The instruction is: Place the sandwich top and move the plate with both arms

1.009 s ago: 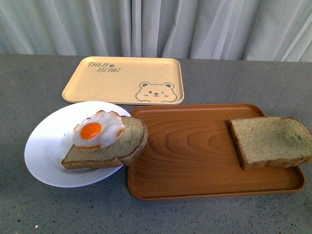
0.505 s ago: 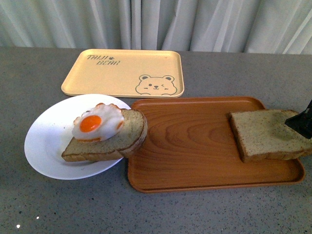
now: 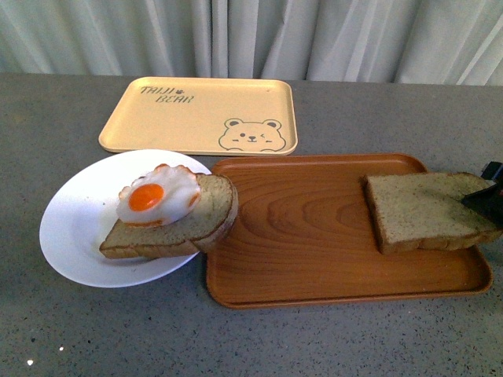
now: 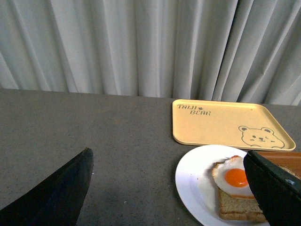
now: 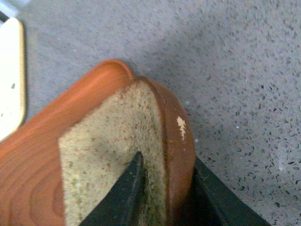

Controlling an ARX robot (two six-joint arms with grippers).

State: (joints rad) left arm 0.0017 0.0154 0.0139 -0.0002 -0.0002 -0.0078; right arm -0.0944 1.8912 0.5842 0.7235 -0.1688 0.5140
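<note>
While I looked out front, the plate (image 3: 75,236) sat on the left of the table (image 3: 78,345). The egg slice (image 3: 177,224) was on it, with its right end hanging over the rim of the brown tray (image 3: 314,275). The yellow tray (image 3: 200,114) lay behind both, near the curtain (image 3: 236,35). The top slice (image 3: 420,208) lay at the right end of the brown tray, well apart from the plate, its right edge poking past the rim. My right pincer (image 3: 483,196) showed only as a black bit at the frame edge, touching that end of the slice. I couldn't tell its grip from this view. My left pincer was out of view.

Left wrist: my left pincer (image 4: 168,155) hung over bare table (image 4: 117,141), jaws spread wide, holding nothing. The plate (image 4: 193,181) was near one jaw, which partly hid the egg slice (image 4: 237,200). The yellow tray (image 4: 221,125) lay just past the plate, with the curtain (image 4: 141,42) behind.

Right wrist: my right pincer (image 5: 167,157) pinched the top slice (image 5: 108,155) at its crust edge, one jaw on the crumb face, the other outside the crust. The slice lay over a corner of the brown tray (image 5: 23,188). Whether it was lifted I couldn't tell. Grey table (image 5: 235,70) lay beyond, and a bit of yellow tray (image 5: 9,84) showed at the frame edge.
</note>
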